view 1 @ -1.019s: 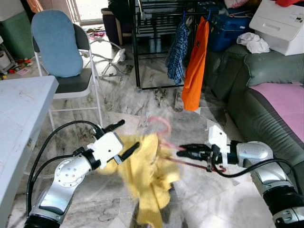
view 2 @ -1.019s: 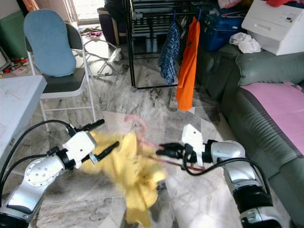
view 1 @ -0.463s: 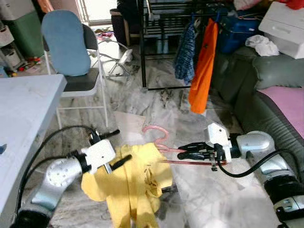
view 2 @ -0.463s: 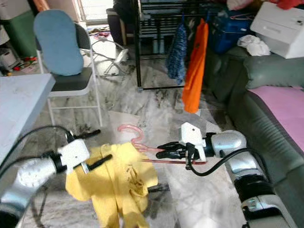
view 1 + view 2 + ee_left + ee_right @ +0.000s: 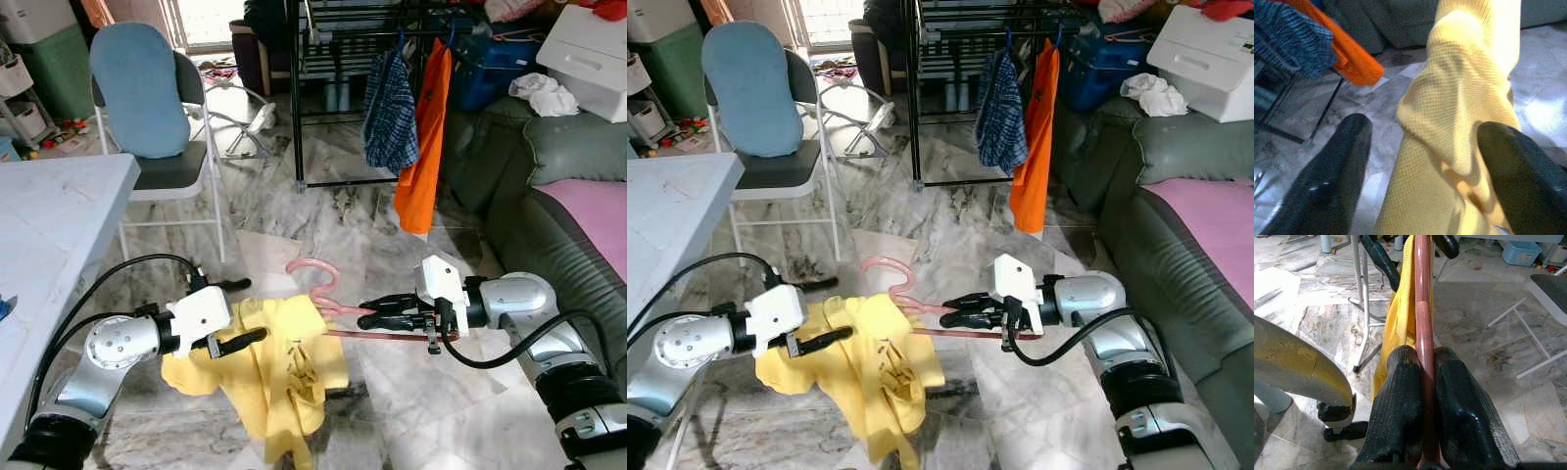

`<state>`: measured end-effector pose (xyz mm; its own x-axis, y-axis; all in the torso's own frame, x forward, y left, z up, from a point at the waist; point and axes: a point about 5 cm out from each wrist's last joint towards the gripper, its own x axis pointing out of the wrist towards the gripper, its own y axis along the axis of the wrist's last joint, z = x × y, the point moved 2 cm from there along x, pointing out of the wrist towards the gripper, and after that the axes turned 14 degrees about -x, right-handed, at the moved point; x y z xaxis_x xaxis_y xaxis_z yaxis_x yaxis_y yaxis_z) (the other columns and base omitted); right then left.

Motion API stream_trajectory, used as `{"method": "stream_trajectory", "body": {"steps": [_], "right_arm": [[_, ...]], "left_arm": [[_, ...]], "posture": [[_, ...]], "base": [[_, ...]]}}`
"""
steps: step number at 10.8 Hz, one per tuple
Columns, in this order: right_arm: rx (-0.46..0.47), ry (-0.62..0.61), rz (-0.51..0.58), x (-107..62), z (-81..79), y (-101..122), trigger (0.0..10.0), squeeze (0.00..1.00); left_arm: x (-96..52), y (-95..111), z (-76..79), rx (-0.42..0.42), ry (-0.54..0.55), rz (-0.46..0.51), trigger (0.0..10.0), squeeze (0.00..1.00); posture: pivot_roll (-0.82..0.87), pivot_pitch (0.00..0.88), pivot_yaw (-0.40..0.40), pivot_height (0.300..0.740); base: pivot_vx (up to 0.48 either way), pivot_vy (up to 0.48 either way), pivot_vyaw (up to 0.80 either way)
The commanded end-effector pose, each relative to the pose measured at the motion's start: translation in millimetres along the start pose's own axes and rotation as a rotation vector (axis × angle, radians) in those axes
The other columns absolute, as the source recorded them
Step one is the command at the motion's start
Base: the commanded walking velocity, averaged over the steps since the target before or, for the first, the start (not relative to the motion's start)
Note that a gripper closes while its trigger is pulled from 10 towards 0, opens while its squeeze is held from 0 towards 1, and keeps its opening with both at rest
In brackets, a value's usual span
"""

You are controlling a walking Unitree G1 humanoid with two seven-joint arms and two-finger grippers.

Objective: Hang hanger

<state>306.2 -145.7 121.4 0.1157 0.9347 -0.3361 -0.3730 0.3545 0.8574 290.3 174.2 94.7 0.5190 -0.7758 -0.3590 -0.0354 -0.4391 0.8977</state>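
Clothes rack (image 5: 333, 98): I see it well ahead, a blue checked shirt (image 5: 390, 113) and orange garment (image 5: 423, 137) hanging.
Yellow garment (image 5: 274, 367): draped on the hanger, above the marble floor (image 5: 323, 211).
Pink hanger (image 5: 328, 289): held low between both arms.
Right gripper (image 5: 370, 315): fingers clamped on the hanger's bar.
Left gripper (image 5: 240, 313): fingers spread wide, yellow cloth between them.

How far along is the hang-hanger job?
Done: the yellow garment is draped on the pink hanger. In hand: the right gripper is shut on the hanger's bar, and the left gripper is open around the garment's other side. Left: carry it across the floor to the black rack, where the blue shirt and orange shirt hang, and hook it on.
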Motion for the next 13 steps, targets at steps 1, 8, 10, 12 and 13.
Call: {"method": "stream_trajectory", "body": {"steps": [1, 8, 10, 12, 13], "right_arm": [[-0.051, -0.037, 0.043, -3.1, 8.5, 10.2, 10.0, 0.00], [-0.101, -0.074, -0.005, -7.6, 22.4, 9.0, 10.0, 0.00], [-0.112, -0.068, -0.012, -6.6, 23.8, 7.7, 10.0, 0.00], [-0.124, -0.061, -0.015, -4.8, 23.6, 7.4, 10.0, 0.00], [-0.130, -0.054, -0.016, -3.0, 23.1, 7.1, 10.0, 0.00]], "left_arm": [[-2.5, 7.4, -4.1, 0.057, -0.030, 0.022, 0.0, 0.00], [6.2, 9.5, -18.2, -0.048, -0.193, -0.071, 0.0, 0.00], [11.3, 12.4, -18.0, -0.081, -0.224, -0.067, 0.0, 0.00], [13.4, 13.4, -16.4, -0.104, -0.267, -0.086, 0.0, 0.00], [14.4, 11.8, -13.5, -0.107, -0.300, -0.112, 0.0, 0.00]], "posture": [[-0.04, 0.000, 0.034, 0.740], [-0.05, 0.000, 0.034, 0.740], [-0.05, 0.000, 0.033, 0.740], [-0.05, 0.000, 0.035, 0.740], [-0.05, 0.000, 0.037, 0.740]], "base": [[0.000, 0.000, 0.00], [0.000, 0.000, 0.00], [0.000, 0.000, 0.00], [0.000, 0.000, 0.00], [0.000, 0.000, 0.00]]}}
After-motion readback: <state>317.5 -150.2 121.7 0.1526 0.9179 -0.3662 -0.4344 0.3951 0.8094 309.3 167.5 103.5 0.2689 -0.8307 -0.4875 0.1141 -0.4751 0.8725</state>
